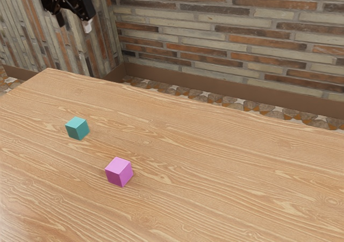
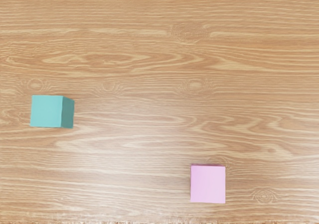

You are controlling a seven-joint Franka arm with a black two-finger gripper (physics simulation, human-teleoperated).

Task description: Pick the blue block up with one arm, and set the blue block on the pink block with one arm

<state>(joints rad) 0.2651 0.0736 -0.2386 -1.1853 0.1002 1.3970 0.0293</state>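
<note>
Gripper (image 1: pixel 85 22): being held high over the table's (image 1: pixel 226 161) far left corner; open or closed cannot be told.
Blue block (image 1: pixel 77 128): teal-toned, resting on the table, left of and farther than the pink block (image 1: pixel 119 171), apart from it.
Progress: nothing done yet; pickup and stacking are both being awaited.

No readable text, label, brand, number or sign in either view. Checked: faces of teal block (image 1: pixel 77 128) and pink block (image 1: pixel 119 171) plain; bench (image 1: pixel 215 161) wood grain only; brick wall (image 1: pixel 226 32) unmarked.
</note>
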